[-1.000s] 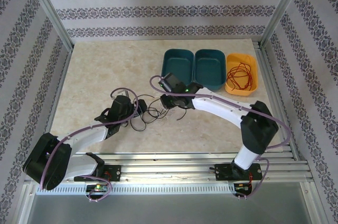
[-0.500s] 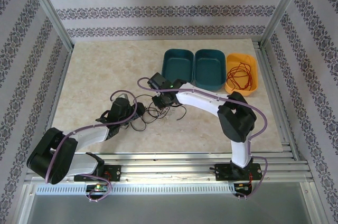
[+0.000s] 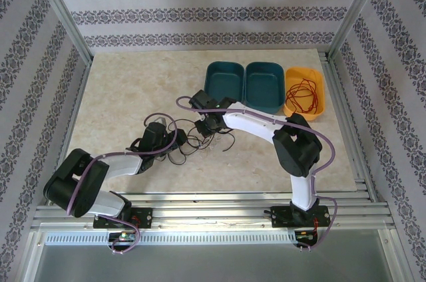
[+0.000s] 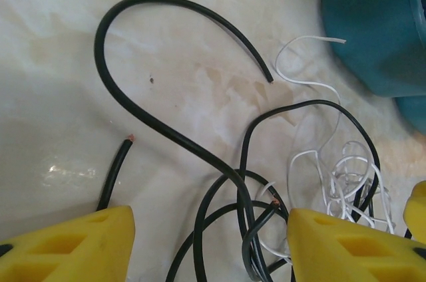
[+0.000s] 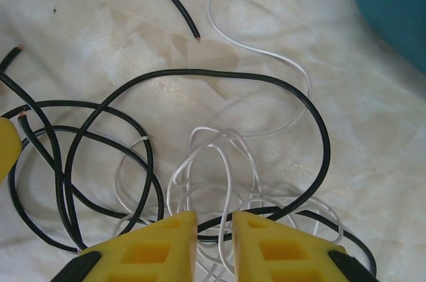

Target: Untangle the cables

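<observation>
The cables point(image 3: 194, 140) lie as a loose black and white tangle in the middle of the table. My left gripper point(image 3: 175, 138) is at their left side. In the left wrist view it point(image 4: 210, 229) stands open, with black cable point(image 4: 166, 134) loops lying between its wide-apart yellow fingers point(image 4: 73, 245). My right gripper point(image 3: 207, 128) is at the tangle's right. In the right wrist view it point(image 5: 214, 229) is drawn in to a narrow slot over the white cable point(image 5: 226, 162) loops, and a black cable point(image 5: 319, 122) crosses underneath. A red cable point(image 3: 303, 96) lies in the orange bin point(image 3: 293, 110).
Two teal bins point(image 3: 212, 69) point(image 3: 279, 69) stand side by side at the back right, left of the orange one. A teal bin wall point(image 4: 373, 22) point(image 5: 399, 9) is close to both grippers. Open marble table stretches to the left and front.
The right arm folded and its gripper lowered over the tangle. Both grippers' fingers came closer together. The left arm's elbow swung inward, with its gripper staying at the tangle.
</observation>
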You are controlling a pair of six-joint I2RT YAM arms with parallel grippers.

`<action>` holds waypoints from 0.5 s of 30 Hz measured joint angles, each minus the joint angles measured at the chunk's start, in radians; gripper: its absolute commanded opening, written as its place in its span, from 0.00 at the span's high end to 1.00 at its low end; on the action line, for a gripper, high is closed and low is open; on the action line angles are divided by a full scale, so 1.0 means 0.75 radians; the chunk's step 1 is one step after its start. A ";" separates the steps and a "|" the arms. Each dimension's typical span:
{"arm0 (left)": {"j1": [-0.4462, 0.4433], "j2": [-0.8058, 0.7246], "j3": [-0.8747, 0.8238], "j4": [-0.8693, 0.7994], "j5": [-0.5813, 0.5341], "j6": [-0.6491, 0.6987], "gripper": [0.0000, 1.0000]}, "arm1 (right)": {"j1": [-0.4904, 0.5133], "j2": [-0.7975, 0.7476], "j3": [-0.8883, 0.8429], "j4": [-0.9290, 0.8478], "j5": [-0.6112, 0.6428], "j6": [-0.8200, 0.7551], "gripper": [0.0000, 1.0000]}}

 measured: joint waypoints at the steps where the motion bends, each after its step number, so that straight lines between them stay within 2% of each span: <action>1: 0.000 0.007 0.001 0.011 0.003 0.000 0.38 | -0.001 0.001 0.000 -0.001 -0.001 0.000 0.79; 5: 0.000 0.027 0.005 0.038 0.010 -0.001 0.41 | 0.000 0.010 -0.001 -0.001 -0.015 0.001 0.79; 13: 0.003 0.074 0.009 0.085 0.033 -0.002 0.54 | 0.000 0.023 -0.001 -0.002 -0.050 0.004 0.81; 15: 0.006 0.087 0.011 0.101 0.038 -0.006 0.54 | 0.000 0.026 -0.001 -0.001 -0.056 0.004 0.82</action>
